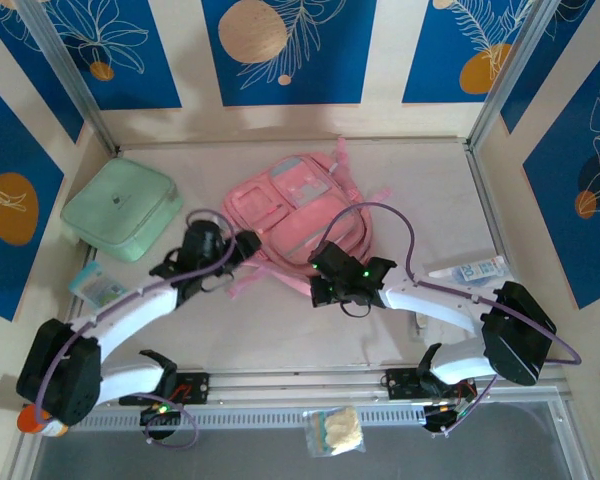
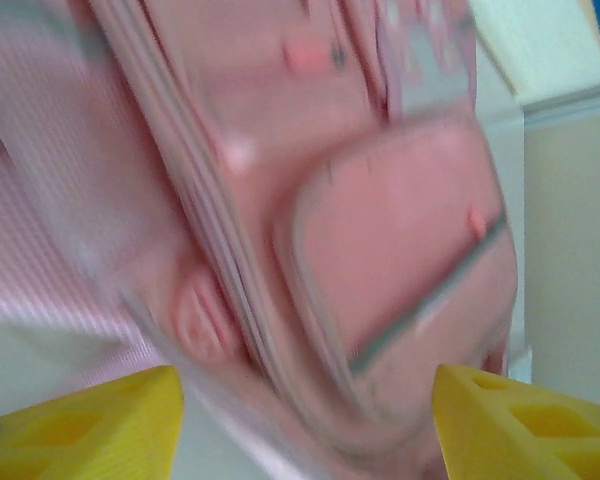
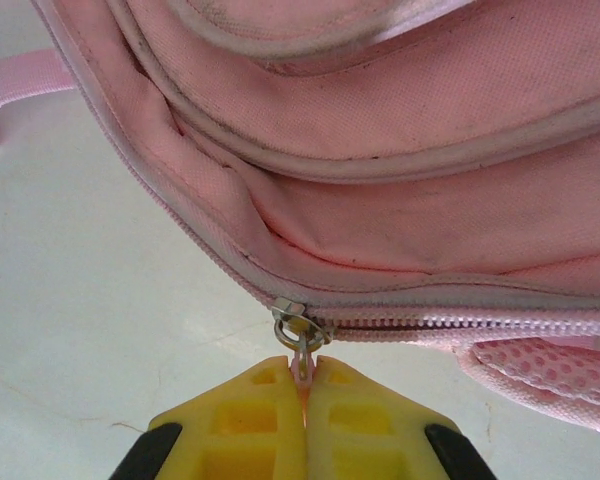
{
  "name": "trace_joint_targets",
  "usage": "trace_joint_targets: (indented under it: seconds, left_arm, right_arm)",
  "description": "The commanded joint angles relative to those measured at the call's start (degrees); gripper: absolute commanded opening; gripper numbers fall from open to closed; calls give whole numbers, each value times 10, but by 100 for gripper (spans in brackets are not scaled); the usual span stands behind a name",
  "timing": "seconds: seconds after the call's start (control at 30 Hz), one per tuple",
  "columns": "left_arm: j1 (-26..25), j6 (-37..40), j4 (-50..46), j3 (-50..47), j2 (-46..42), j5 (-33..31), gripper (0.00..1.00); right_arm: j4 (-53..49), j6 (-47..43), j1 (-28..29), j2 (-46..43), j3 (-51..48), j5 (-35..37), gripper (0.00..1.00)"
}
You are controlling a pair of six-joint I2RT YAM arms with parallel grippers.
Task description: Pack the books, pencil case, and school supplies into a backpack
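The pink backpack (image 1: 300, 215) lies flat in the middle of the table with its front pockets facing up. My right gripper (image 3: 305, 385) is shut on the small zipper pull (image 3: 302, 345) at the backpack's (image 3: 430, 150) near edge, where the zip runs shut to the right. In the top view the right gripper (image 1: 322, 265) sits at the backpack's near right corner. My left gripper (image 2: 305, 430) is open, its yellow fingertips (image 2: 90, 425) wide apart, with the blurred backpack (image 2: 380, 230) just ahead of them. From above, the left gripper (image 1: 242, 248) is at the backpack's near left corner.
A mint green square pouch (image 1: 120, 210) lies at the back left. A small pale packet (image 1: 98, 285) sits by the left arm. A white tube (image 1: 467, 270) lies near the right wall. A clear bag (image 1: 335, 430) rests below the front rail.
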Motion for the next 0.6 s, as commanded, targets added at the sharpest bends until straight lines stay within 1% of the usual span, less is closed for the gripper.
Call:
trace_joint_targets:
  seconds: [0.0,0.03,0.1,0.17,0.27,0.33,0.4,0.47,0.5,0.57]
  left_arm:
    - [-69,-110,56,-23,2,-63,73]
    - [-88,-132,92,-32,15,-68,73]
    - [-127,-165,153,-49,40,-98,72]
    - [-148,-187,160,-39,68,-106,72]
    - [-181,-235,193,-38,102,-148,73]
    - [-202,-256,220,-32,126,-163,72]
    - [-213,-271,217,-21,147,-179,72]
    - [-220,-286,224,-17,168,-193,69]
    - [-221,-282,238,-14,178,-193,66]
    - [-225,-295,224,4,201,-193,60]
  right_arm:
    - [-21,7,7,3,16,4,0]
    - [-21,7,7,4,16,4,0]
    - [-17,6,9,4,15,0,0]
    - [-14,4,14,5,15,2,0]
    - [-22,7,20,11,20,16,0]
    - [-24,11,22,13,21,22,0]
    - [-24,12,23,13,21,25,0]
    - [-22,12,24,12,20,27,0]
    - [-22,10,25,11,21,28,0]
    - [-20,9,25,11,20,28,0]
